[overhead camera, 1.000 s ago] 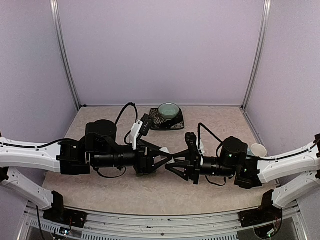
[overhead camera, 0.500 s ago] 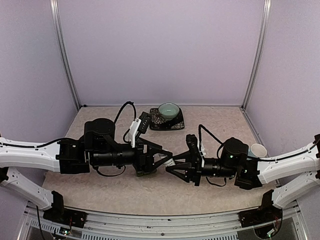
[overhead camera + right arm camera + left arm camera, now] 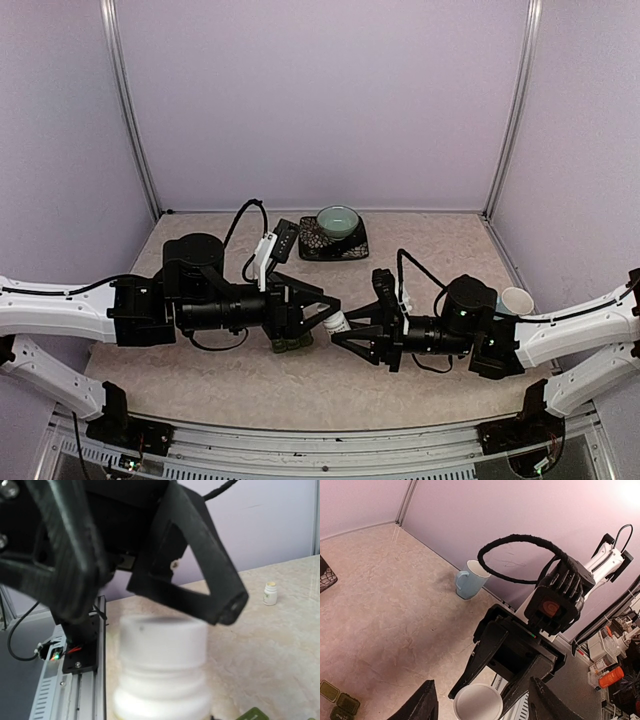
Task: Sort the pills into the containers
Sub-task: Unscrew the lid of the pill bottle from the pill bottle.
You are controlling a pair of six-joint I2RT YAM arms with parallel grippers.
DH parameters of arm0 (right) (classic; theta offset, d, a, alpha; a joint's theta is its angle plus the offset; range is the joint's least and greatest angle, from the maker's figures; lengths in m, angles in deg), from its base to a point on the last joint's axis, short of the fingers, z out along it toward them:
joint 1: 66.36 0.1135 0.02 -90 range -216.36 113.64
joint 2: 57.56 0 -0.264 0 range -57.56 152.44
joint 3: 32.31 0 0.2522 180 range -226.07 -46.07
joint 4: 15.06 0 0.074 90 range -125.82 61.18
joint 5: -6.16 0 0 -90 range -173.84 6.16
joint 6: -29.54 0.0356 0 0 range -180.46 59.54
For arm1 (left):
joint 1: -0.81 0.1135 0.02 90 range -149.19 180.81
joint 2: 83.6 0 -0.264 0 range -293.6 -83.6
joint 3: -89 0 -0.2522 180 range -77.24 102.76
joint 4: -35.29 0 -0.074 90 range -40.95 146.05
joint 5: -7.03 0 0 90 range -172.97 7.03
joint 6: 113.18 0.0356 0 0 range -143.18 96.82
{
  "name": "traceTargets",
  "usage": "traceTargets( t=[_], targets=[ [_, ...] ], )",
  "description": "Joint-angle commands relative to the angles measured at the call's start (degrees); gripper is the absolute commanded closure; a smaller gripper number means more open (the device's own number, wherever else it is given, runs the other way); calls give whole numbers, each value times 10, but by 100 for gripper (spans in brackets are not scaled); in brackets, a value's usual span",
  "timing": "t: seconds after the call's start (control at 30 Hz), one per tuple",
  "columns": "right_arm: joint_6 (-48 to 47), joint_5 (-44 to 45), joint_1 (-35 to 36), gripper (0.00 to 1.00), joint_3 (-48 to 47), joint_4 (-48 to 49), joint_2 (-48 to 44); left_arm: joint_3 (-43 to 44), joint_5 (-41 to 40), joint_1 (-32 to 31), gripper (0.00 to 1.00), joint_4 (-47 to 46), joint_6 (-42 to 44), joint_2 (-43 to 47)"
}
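Overhead view: the left gripper (image 3: 326,313) and right gripper (image 3: 343,328) are seen tip to tip over the middle of the table (image 3: 300,395), with a white bottle (image 3: 337,323) between them. The containers (image 3: 289,345), a dark green strip of small square lidded compartments, lie just beside the bottle and are partly covered by the left gripper. A glazed teal bowl (image 3: 338,220) is shown on a dark patterned mat (image 3: 355,247) at the far edge, and a mug (image 3: 515,298) behind the right arm. Left wrist view: the bottle's round white top is seen end-on, clasped between the black, triangular open-frame fingers of the right gripper. The left gripper's own fingers (image 3: 422,705) are spread wide on either side, apart from the bottle. The containers appear at lower left on the mottled beige surface. Only here are the mug's pale blue colour and handle resolved. Right wrist view: the held bottle is rendered as a blurred cylinder with a narrowed neck. A second, small white bottle (image 3: 270,593) is revealed standing far off on the table.
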Motion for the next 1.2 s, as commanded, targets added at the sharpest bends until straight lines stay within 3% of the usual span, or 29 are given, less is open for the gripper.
traceTargets(
  t=[0.0, 0.3, 0.53, 0.9, 1.17],
  targets=[
    [-4, -1, -4, 74, 1, 11, -14, -3, 8, 2, 39, -7, 1, -1],
    [-7, 0, -4, 74, -4, 3, -13, 6, 15, 2, 40, -2, 4, -12],
    [-8, 0, -4, 74, -6, 0, -13, 5, 12, 2, 51, -3, 4, -8],
    [-10, 1, -4, 74, -10, -5, -14, 8, 16, 2, 53, 0, 6, -13],
    [-10, 0, -4, 74, -9, -4, -12, 5, 15, 2, 63, -2, 5, -12]
  ],
)
